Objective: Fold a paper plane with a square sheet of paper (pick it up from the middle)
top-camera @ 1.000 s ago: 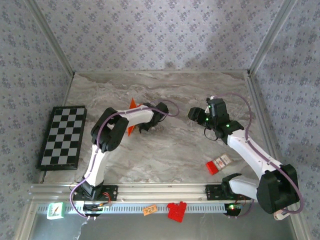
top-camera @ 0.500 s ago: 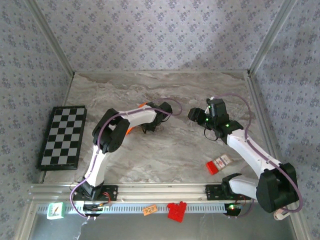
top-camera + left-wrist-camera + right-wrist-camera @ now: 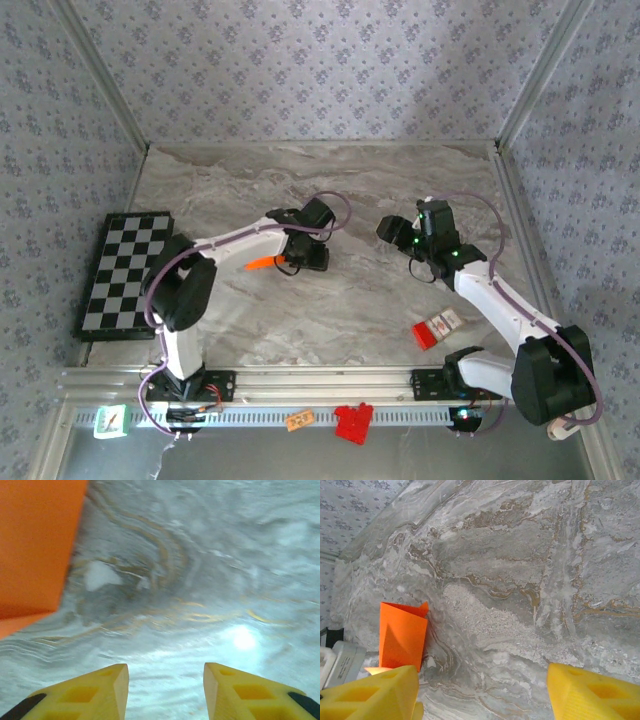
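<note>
Now the paper plane (image 3: 260,264) has been laid near the worktop's centre, freed from the spread left gripper (image 3: 165,672). The right gripper (image 3: 482,680) is spread too; folding is still under way.

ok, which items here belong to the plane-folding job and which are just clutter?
Job: folded orange paper; left tool, open; right tool, open.
Lying about: checkerboard; red-and-white box; small orange tag; red plastic blocks.
</note>
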Available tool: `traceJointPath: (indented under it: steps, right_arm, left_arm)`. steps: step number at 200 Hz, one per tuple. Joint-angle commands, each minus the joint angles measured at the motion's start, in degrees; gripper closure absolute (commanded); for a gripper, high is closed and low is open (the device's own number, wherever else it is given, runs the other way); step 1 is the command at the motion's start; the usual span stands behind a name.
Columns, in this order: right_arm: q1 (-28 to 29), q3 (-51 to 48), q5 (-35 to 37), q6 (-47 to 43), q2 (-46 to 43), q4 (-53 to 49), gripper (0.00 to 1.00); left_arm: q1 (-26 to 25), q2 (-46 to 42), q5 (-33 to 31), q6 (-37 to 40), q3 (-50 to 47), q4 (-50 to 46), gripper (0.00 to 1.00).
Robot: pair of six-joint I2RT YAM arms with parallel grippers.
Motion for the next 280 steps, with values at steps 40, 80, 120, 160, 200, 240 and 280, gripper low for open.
traceJointPath:
  steps: [40,80,120,160,200,240,280]
  right_arm:
    - [-0.25,-0.38,-1.77,1.33,1.08,2.18,0.29]
    - [-0.07,0.44,-2.43,1.65,2.61,2.39,0.30]
    - [0.53,1.30,-2.72,1.62,3.83,2.32,0.30]
    - [1.10,2.11,-3.09,1.58,5.12,2.17,0.30]
    - [1.85,2.62,-3.52,1.41,6.66,2.30,0.30]
    - [2.76,3.08,-3.94,1.53,8.75,2.36,0.30]
    - [4.35,4.07,-4.74,2.41,12.15,2.36,0.33]
  left_arm:
    - [9.80,-7.39,5.06,0.94,-8.17,6.00,0.60]
    - [16.53,-6.58,2.18,2.55,-11.17,7.31,0.68]
    - [20.47,-4.09,1.01,3.91,-10.67,10.47,0.71]
    - [20.95,0.14,2.04,6.20,-7.62,10.49,0.66]
    - [20.94,2.63,3.08,6.72,-6.53,10.69,0.62]
    - [19.92,3.57,7.86,5.66,-7.12,11.21,0.63]
    - [15.59,4.08,10.21,0.90,-7.92,11.29,0.68]
